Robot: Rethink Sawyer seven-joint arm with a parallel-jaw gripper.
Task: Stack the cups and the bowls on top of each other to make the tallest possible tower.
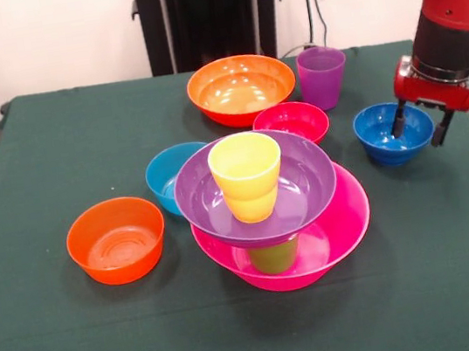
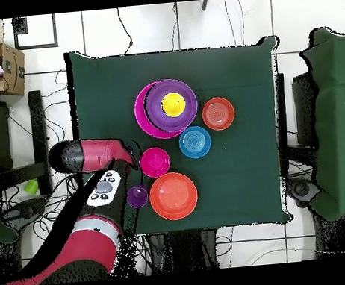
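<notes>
The tower stands mid-table: the big pink bowl [image 1: 348,211] holds the lime green cup [image 1: 275,258], which carries the big purple bowl [image 1: 307,178] with the yellow cup [image 1: 247,176] in it. In the overhead view the tower shows as the pink bowl [image 2: 138,110], the purple bowl [image 2: 155,97] and the yellow cup [image 2: 173,104]. My gripper [image 1: 420,125] is open at the dark blue bowl [image 1: 384,131], with one finger over its inside and the other outside its right rim. The arm hides that bowl in the overhead view.
Loose on the cloth: small orange bowl [image 1: 117,240] [image 2: 218,114], light blue bowl [image 1: 168,175] [image 2: 195,142], red bowl [image 1: 291,123] [image 2: 155,162], big orange bowl [image 1: 241,89] [image 2: 173,195], purple cup [image 1: 322,77] [image 2: 137,196]. The dark blue bowl lies near the table's edge.
</notes>
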